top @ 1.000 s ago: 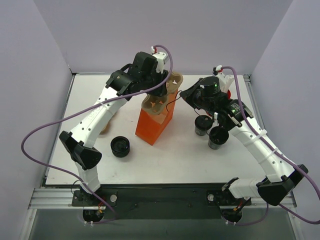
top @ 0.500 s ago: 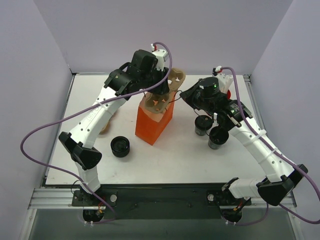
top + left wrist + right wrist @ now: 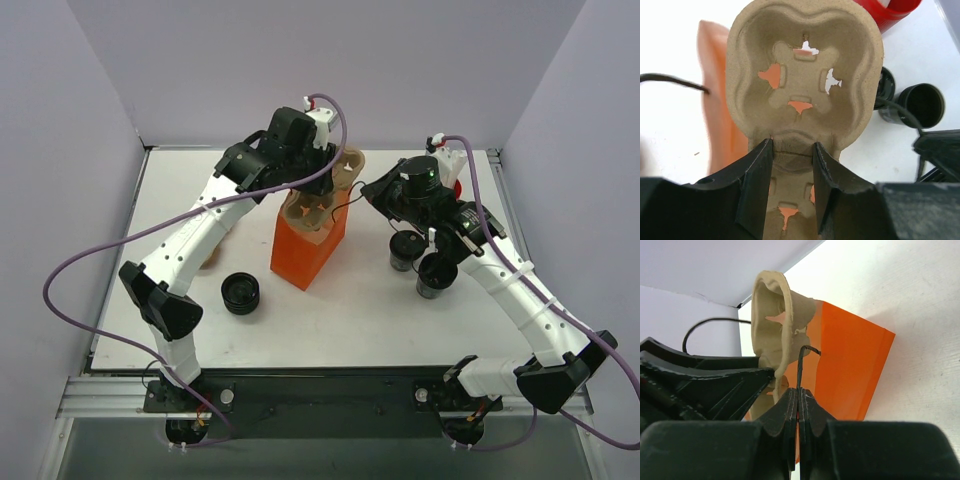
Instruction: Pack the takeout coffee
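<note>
Left gripper (image 3: 791, 145) is clamped on the narrow waist of a pulp cup carrier (image 3: 800, 75), one finger on each side. The carrier is held tilted at the open top of the orange paper bag (image 3: 308, 250), with its far end sticking out past the bag's far edge. Orange shows through some of the carrier's cutouts and white table through others. Cannot tell whether the low end is inside the bag yet.

Right gripper (image 3: 798, 392) is pinched tight on the bag handle (image 3: 801, 365), a thin black cord looping up from the bag's right wall. The cord runs straight into the seam between the fingers.

The takeout coffee cup (image 3: 435, 277) stands upright on the table (image 3: 350, 320), to the right of the bag and well apart from it, under the right arm. Nothing is holding it. A second dark cup (image 3: 404, 252) stands just beside it, on the bag side.

A red cup (image 3: 457, 186) stands right of the bag and farther back, mostly hidden by the right wrist. A ribbed black round stack (image 3: 241, 292) sits left of the bag, toward the near edge.
</note>
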Controlling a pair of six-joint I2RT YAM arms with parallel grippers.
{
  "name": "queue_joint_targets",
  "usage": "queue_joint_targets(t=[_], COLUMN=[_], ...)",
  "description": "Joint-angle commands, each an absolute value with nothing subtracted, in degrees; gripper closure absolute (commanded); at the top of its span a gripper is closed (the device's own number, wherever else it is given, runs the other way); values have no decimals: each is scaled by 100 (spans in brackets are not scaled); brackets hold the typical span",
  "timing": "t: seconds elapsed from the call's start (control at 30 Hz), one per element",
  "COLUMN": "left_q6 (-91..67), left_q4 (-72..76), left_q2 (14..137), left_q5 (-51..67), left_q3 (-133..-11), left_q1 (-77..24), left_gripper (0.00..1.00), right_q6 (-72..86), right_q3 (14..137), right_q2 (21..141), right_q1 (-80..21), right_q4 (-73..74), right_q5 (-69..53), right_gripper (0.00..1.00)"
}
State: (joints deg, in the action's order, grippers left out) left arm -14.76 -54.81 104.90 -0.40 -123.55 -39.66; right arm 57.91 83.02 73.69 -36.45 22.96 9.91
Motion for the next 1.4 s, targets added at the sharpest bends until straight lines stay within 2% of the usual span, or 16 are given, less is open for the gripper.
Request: queue_joint_targets(t=[0.0,1.37], left_q6=[-1397,-1371], left_q4=[-5317,-5203], left_q2=[10152,9993], left_q5=[-325,-1011], left_q3=[-12173,-10670], left_q1=[-3981,-3999], left_gripper=[84,88], right_q6=[5704,5467], right_q3=[8288,8121], right_q2=[7260,7488], right_q1=[-3656,-3665], right_q4=[2145,1731], right_q5=[1099,817], right_gripper=[100,100])
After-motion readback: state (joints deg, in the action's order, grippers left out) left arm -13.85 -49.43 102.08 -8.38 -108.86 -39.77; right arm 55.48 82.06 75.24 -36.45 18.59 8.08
